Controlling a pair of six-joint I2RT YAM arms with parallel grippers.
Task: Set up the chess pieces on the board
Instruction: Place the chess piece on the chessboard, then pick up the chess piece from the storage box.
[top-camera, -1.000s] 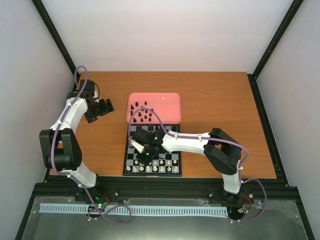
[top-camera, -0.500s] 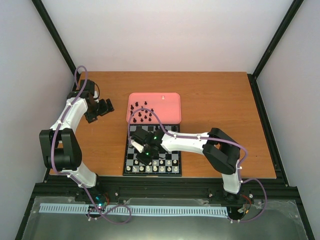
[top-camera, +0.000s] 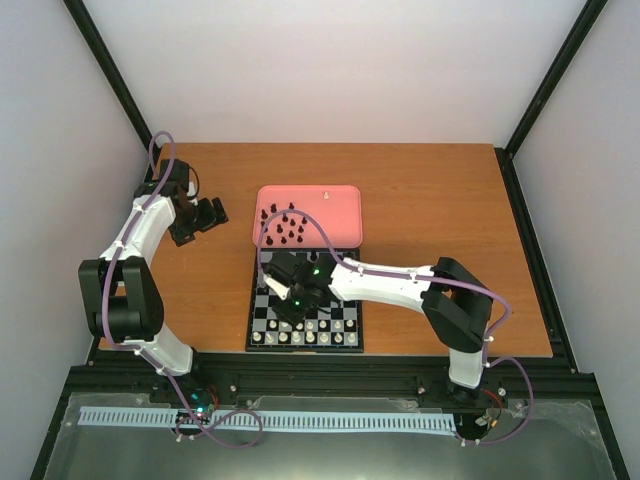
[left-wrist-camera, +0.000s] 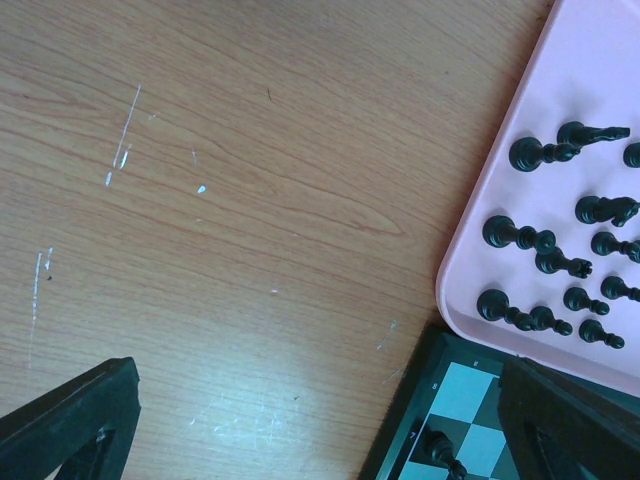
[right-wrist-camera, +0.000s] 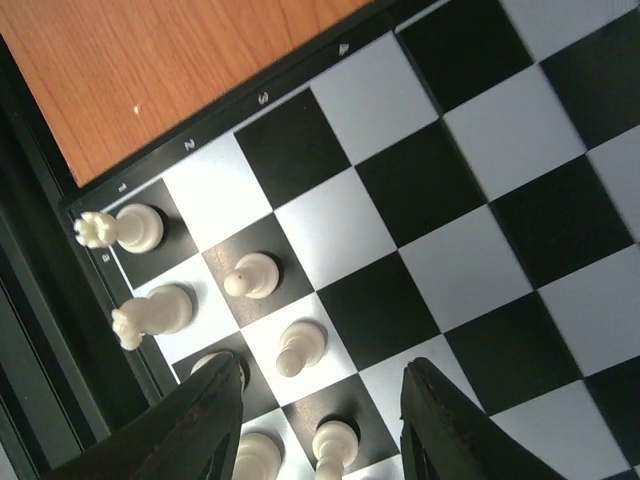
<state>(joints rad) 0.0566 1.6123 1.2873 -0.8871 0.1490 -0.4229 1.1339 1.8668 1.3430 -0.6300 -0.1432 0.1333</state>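
My right fingers hang low over the near left part of the board, tips pointing down. They stand partly spread and grip nothing. 1 white pawn stands in the gap between them, touching neither. 2 more pawns stand in line with it, running toward the board's left edge. Next to these, on the edge row, are a white piece with a notched top on the corner square and a knight on the next square.

From above, the white pieces line the near side of the board, and my right fingers sit over its left half. The board lies on the bench in front of my 2 bases. Its far edge is just beside the pink tray.

The black pieces stand clustered in the near left part of the tray. 1 white piece stands alone close to its far rim.

My left fingers hover over bare bench, left of the tray and well apart from the board. My left wrist camera shows them spread wide with nothing in them. The same view shows the tray's corner with black pieces on it. It also shows a corner of the board carrying 1 black piece.
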